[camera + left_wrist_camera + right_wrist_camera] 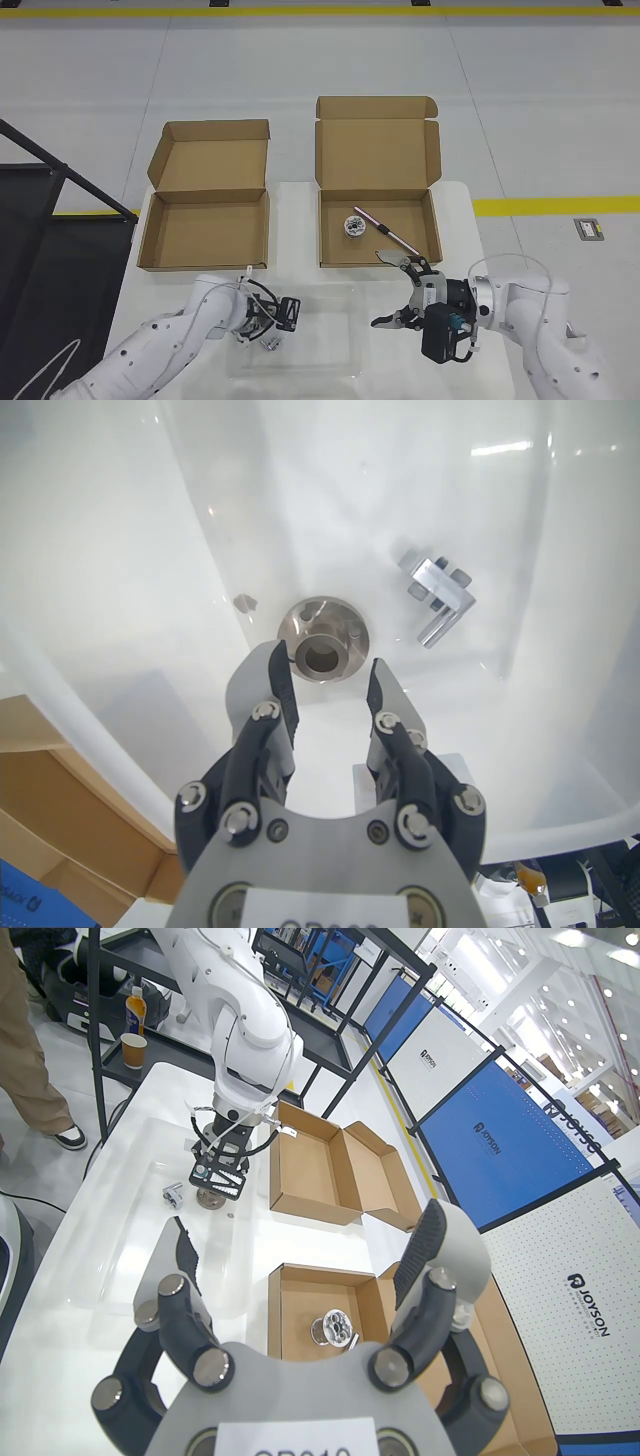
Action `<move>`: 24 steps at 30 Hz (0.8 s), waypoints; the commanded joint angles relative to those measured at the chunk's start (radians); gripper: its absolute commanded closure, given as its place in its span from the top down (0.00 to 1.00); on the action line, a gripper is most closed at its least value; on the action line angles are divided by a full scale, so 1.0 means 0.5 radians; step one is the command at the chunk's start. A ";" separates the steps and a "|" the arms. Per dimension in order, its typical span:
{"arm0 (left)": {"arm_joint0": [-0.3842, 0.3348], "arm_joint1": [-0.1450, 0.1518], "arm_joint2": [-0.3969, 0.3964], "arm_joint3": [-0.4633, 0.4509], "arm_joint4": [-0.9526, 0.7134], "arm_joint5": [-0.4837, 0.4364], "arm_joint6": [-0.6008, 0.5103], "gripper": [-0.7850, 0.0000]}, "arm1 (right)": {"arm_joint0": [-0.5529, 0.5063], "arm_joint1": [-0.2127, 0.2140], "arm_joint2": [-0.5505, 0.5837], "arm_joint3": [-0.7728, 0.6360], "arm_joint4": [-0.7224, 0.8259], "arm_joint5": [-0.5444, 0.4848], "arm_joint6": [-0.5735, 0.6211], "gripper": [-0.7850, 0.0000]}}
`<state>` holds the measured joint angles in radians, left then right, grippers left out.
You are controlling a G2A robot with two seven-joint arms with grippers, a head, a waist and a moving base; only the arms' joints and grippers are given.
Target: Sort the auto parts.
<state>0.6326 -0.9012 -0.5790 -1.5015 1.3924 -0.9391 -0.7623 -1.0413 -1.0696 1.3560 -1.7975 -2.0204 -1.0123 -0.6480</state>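
My left claw is part open just over the metal flange at the tray's left end, bracket beside it; right claw spread wide, by the right box's front edge.

Counted: two cardboard boxes, one clear tray, one flange, one bracket, one disc, one rod, one tiny bit.

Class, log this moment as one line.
left gripper: open, over flange in tray | bracket: beside flange, apart | right gripper: open, holding nothing | right box: disc, rod
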 commanded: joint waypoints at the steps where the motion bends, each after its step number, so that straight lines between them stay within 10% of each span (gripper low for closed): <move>1: -0.006 -0.015 0.003 0.022 0.011 -0.008 -0.001 0.47 | 0.000 0.000 0.000 0.000 0.000 0.000 0.000 1.00; 13: -0.003 -0.086 -0.016 0.115 0.035 -0.031 0.015 0.43 | 0.000 0.000 0.000 0.000 0.000 0.000 0.000 1.00; 21: 0.022 -0.111 -0.053 0.131 0.065 -0.054 0.010 0.00 | 0.000 0.000 0.000 0.000 0.000 0.000 0.000 1.00; 24: 0.036 -0.112 -0.085 0.124 0.063 -0.071 0.023 0.00 | 0.000 0.000 0.000 0.000 0.000 0.000 0.000 1.00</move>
<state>0.6482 -0.9573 -0.6155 -1.4381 1.4259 -0.9707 -0.7534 -1.0413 -1.0696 1.3560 -1.7975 -2.0204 -1.0123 -0.6480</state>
